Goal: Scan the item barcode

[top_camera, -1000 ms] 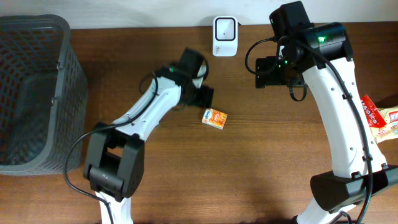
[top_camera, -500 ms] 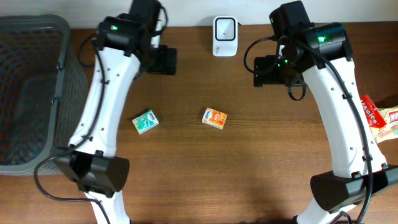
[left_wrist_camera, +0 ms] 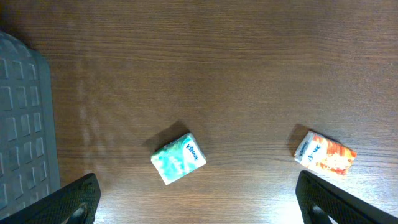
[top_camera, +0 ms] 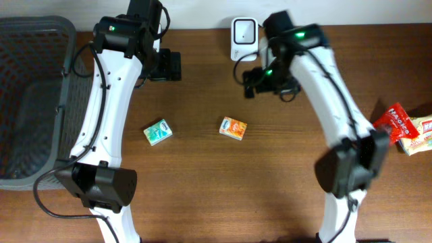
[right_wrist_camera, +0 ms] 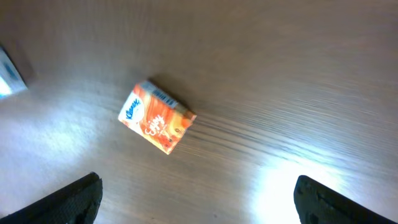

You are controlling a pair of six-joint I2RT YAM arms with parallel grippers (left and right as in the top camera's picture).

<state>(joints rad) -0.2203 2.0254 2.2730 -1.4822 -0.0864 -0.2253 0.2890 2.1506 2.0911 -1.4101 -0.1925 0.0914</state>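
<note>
Left gripper (left_wrist_camera: 199, 202) and right gripper (right_wrist_camera: 199, 202) gape empty; lower right square over small orange plastic pack (right_wrist_camera: 157, 117), jaws spanning its narrow width

Bare bench (top_camera: 202, 189) lay all round the green pack (top_camera: 158, 131) and orange pack (top_camera: 233, 128), well apart; the basket (top_camera: 34, 23) blocked the left edge.

Wood-grain table (right_wrist_camera: 280, 74) with a soft sheen — orange pack (right_wrist_camera: 157, 118) glossy, basket (top_camera: 27, 101) plastic mesh.
</note>
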